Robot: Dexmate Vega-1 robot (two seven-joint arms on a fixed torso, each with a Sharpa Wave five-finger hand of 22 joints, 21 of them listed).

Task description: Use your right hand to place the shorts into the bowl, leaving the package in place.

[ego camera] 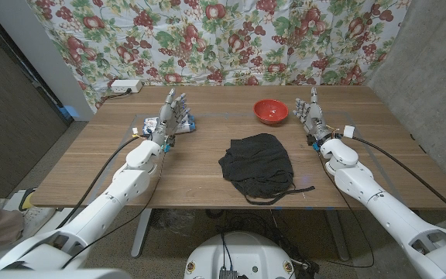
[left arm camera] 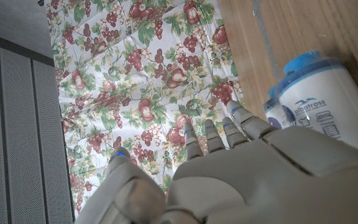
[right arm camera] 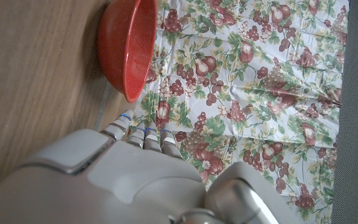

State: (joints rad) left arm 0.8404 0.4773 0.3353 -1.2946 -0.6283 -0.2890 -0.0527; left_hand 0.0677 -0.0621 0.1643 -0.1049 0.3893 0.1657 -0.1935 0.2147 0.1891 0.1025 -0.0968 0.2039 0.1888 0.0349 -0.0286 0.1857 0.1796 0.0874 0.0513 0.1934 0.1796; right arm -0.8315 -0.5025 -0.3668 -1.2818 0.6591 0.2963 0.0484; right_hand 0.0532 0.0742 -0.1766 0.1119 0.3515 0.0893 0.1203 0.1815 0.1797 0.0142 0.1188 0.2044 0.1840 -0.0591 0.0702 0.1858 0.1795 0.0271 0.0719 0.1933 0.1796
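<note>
Shorts (ego camera: 257,165) lie loose mid-table, waiting for a hand

Head view: the black heap sits at 7 o'clock from the red bowl (ego camera: 271,111); the right hand (ego camera: 309,114) stands beside the bowl at 3 o'clock, fingers apart and holding nothing, handy for the pick. The left hand (ego camera: 169,116), also released, stands by the package (ego camera: 152,124), likely parked. Left wrist view: package (left arm camera: 322,102) just beside its fingers (left arm camera: 230,132). Right wrist view: bowl (right arm camera: 127,46) near its fingertips (right arm camera: 143,134), empty
</note>
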